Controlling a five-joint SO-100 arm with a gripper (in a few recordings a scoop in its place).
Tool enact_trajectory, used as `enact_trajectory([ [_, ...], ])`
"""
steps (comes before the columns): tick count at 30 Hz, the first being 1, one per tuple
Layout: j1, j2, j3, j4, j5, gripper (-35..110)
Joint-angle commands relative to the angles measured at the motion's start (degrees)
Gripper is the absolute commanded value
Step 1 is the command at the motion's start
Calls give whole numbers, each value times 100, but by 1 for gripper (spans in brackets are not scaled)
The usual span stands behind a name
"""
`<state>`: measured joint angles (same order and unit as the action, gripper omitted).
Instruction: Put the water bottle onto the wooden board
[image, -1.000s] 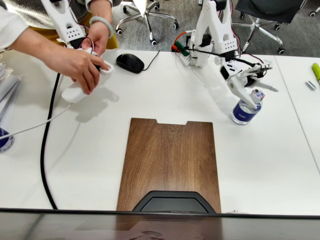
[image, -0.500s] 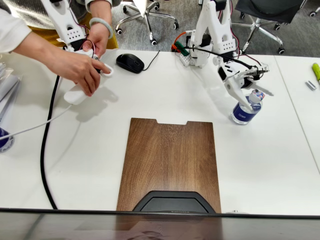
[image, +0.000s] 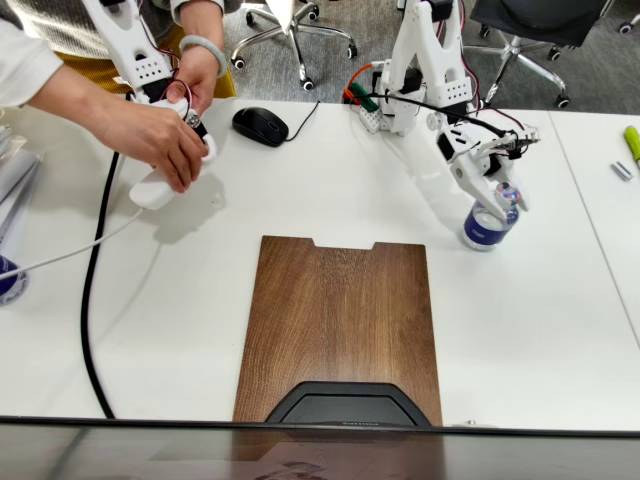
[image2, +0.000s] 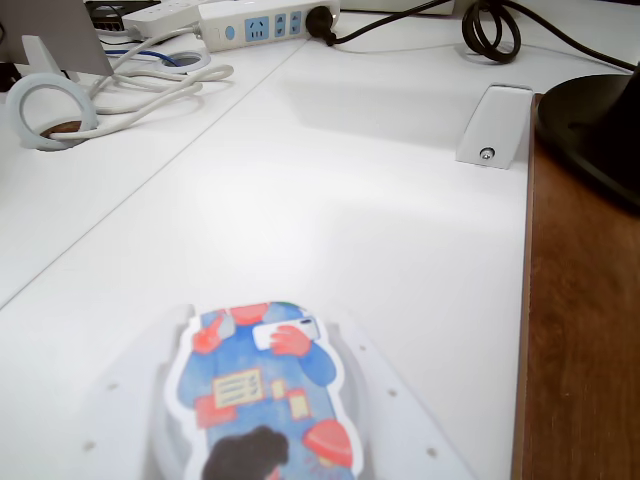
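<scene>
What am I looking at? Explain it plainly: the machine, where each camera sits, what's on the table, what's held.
A white robot arm stands on a table. The fixed view looks down from the front. The wrist view rides on the arm and looks along the table. The arm's end effector, its two-fingered grasping part, is at the top of a bottle. In the fixed view the bottle stands on the table to the right of a board. I cannot tell whether the fingers grip the bottle yet. A mouse lies farther back.
</scene>
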<state>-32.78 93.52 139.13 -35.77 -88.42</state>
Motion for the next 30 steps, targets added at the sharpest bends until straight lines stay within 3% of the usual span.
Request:
enact_trajectory([
  [1, -44, 132, 9, -26, -62, 0],
  [18, 79, 747, -202, 35, -677, 0],
  [30, 422, 2065, -290, 1274, -1002, 0],
])
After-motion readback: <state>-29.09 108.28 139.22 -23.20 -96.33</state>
